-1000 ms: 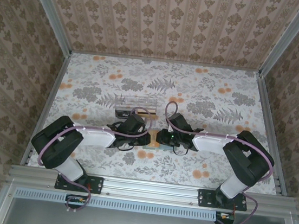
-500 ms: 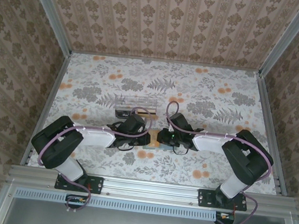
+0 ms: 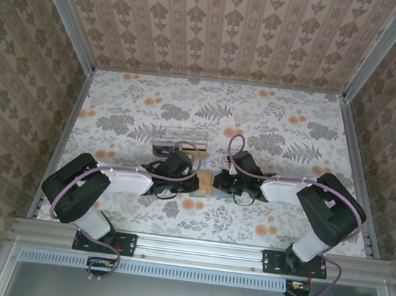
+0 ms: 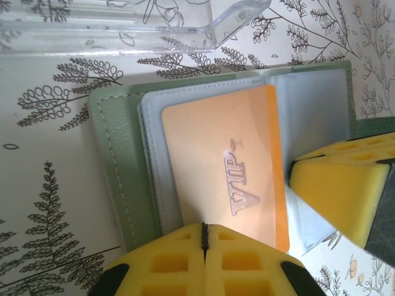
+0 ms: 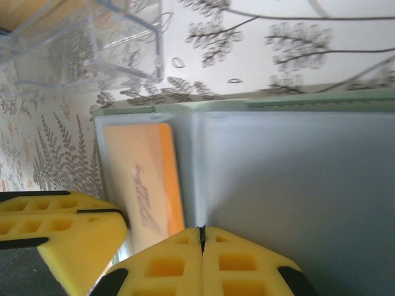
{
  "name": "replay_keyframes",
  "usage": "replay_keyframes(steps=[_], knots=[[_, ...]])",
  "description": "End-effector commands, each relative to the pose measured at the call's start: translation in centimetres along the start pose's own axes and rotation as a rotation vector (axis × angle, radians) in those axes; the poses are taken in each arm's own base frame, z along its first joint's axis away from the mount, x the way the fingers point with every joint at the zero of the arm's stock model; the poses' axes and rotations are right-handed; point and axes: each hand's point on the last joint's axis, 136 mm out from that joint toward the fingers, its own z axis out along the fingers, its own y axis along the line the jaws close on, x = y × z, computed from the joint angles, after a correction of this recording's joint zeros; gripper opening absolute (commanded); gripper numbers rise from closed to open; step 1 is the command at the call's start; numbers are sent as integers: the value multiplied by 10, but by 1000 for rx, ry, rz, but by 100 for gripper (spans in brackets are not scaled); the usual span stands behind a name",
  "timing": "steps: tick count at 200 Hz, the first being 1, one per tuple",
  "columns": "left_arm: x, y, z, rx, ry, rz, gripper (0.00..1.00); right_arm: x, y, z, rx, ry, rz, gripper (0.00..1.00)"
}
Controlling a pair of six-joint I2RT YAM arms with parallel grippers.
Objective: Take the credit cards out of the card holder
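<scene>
At 12 o'clock from pressed-together left pincer [image 4: 203, 243]: orange plastic VIP card [image 4: 222, 172] in soft grey-green bifold card holder [image 4: 117, 185], long axis 12-to-6. Right pincer [image 5: 202, 243] likewise together.

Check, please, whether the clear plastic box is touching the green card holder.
Apart. The left wrist view shows a strip of patterned table between the clear plastic box and the far edge of the card holder.

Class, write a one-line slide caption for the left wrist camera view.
Left gripper, jaws shut, at the open green card holder, orange VIP card in its clear sleeve.
</scene>
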Motion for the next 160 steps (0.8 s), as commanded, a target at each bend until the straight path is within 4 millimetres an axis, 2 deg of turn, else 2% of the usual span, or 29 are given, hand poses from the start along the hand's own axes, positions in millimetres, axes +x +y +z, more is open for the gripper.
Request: replay_keyframes(steps=[1, 22, 45, 82, 160], knots=[[12, 24, -2, -92, 41, -36, 5, 1, -10, -9, 11, -8, 27, 0], [12, 24, -3, -95, 42, -35, 5, 2, -13, -11, 14, -10, 30, 0], [10, 20, -3, -83, 42, -28, 5, 1, -6, -10, -18, -5, 14, 0], [9, 17, -4, -79, 45, -20, 5, -4, 14, -9, -57, -4, -35, 17], [9, 16, -2, -77, 54, -19, 5, -1, 22, 4, -63, 45, -57, 21]])
